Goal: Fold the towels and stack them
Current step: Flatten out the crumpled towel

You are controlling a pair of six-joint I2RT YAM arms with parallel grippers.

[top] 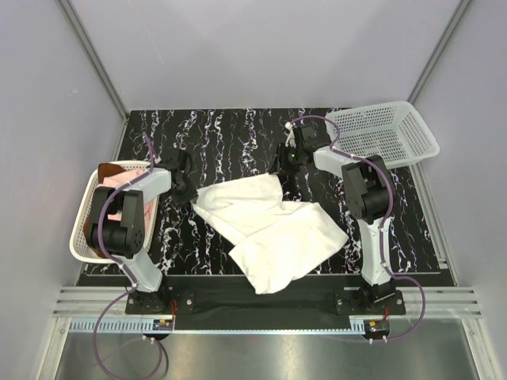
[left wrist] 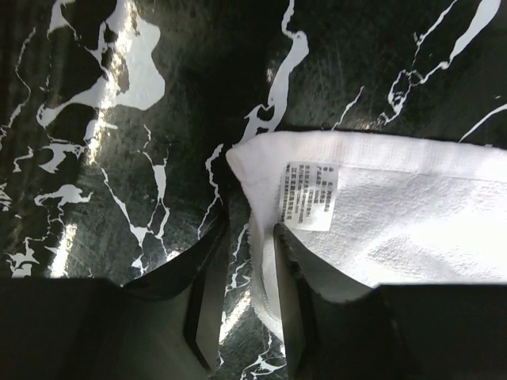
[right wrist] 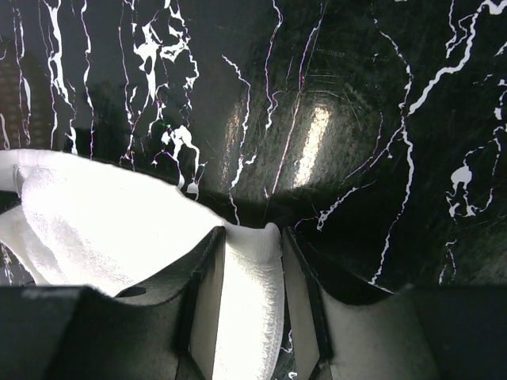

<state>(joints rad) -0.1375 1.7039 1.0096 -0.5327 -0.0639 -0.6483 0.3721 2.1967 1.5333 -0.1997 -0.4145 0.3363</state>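
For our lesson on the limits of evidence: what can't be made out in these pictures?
Top view: the left arm covers most of what lies in the left basket.
Left wrist view: the label on the white towel has print too small to read; whether the left claw grips it is unclear.

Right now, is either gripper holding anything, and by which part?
Right gripper is not yet pinching the white towel, but has a bunched far corner between its fingers. Left gripper straddles the edge by the towel's label, table showing between its fingers; whether it grips cannot be told.
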